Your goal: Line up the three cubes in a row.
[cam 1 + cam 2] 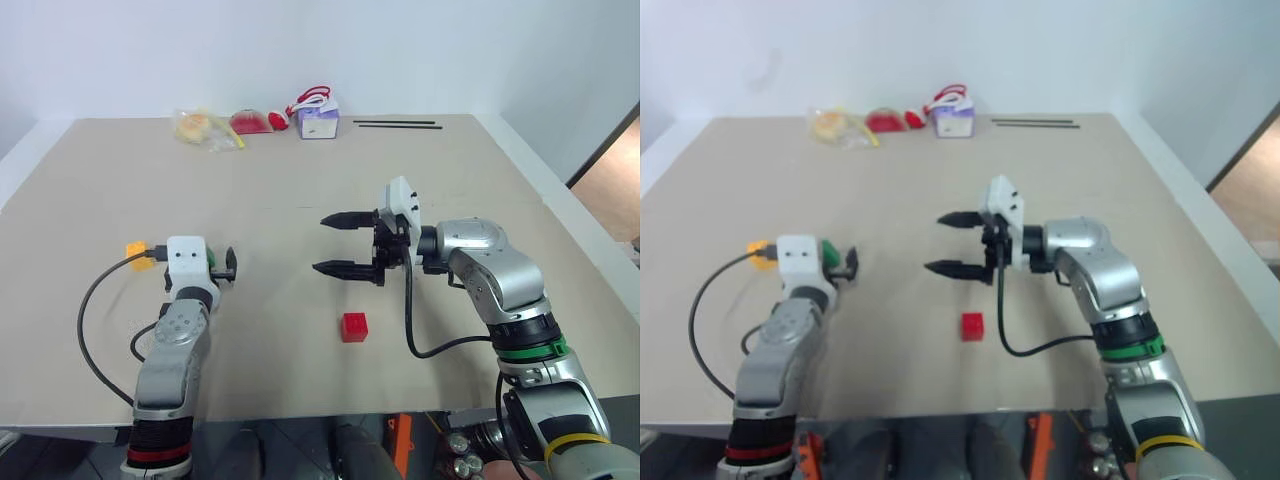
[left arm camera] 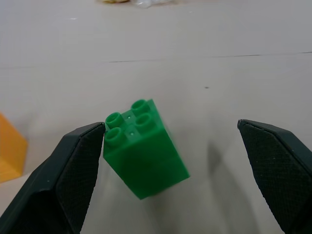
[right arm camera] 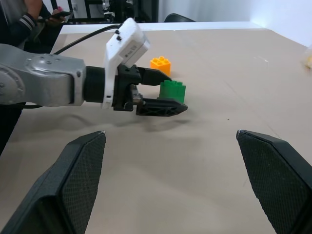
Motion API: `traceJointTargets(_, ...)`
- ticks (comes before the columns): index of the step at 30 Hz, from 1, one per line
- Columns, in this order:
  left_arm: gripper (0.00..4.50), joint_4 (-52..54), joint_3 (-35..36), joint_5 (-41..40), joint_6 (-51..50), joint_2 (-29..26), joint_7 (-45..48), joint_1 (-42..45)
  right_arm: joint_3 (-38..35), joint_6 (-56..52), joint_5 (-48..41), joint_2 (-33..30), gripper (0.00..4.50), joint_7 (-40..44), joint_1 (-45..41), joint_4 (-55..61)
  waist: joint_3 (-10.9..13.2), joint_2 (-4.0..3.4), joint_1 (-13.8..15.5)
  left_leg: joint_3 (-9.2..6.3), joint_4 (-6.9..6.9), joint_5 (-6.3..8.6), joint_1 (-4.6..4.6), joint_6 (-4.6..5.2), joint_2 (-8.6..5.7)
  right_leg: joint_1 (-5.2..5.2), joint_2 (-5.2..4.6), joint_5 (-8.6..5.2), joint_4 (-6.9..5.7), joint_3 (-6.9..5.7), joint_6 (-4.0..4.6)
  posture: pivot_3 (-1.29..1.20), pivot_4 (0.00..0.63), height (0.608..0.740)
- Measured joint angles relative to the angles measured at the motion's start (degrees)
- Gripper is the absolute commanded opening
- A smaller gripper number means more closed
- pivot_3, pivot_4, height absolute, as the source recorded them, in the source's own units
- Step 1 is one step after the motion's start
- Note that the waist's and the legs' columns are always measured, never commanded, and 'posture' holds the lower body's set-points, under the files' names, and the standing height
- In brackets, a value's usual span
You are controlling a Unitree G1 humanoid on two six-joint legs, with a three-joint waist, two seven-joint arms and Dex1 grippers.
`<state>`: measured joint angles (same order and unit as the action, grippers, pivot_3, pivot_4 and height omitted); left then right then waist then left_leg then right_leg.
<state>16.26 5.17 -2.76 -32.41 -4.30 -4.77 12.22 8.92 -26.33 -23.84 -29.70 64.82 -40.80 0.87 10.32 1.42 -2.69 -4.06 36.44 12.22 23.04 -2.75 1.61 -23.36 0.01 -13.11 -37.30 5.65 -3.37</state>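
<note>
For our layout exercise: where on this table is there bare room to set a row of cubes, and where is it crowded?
Bare: the wide middle between the far clutter and the two tools, and the near strip left of the red cube. Crowded: the far edge, with the purple box and wrappers, and the left side, where the left tool stands open round the green cube beside the orange cube.

Glossy plastic green cube (image 2: 144,151); matt tan table (image 1: 300,180); textured black fingers (image 2: 78,170).

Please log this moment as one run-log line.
left gripper: open around green cube | right gripper: open, empty | red cube: untouched
</note>
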Motion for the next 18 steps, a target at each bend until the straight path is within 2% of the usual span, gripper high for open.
traceJointTargets(5, 4.50, -0.8, -0.5, -0.1, -0.2, 0.8, 0.9, -0.3, 0.0, 0.0, 0.4, -0.1, 4.44, 0.0, -0.1, 0.0, 0.0, 0.01, 0.0, 0.00, 0.00, 0.00, 0.06, -0.01, -0.01, -0.02, -0.01, -0.01, 0.01, 0.01, -0.02, 0.00, 0.150, 0.740)
traceJointTargets(18, 4.50, -0.4, -1.8, 0.0, -0.3, -1.0, 3.1, -1.6, 0.0, 0.3, 0.5, -0.1, 4.44, -0.1, -0.1, 0.2, 0.0, 0.00, 0.0, 0.00, -0.01, 0.00, 0.04, -0.01, -0.01, -0.03, -0.01, -0.01, 0.01, 0.01, -0.01, 0.00, 0.150, 0.740)
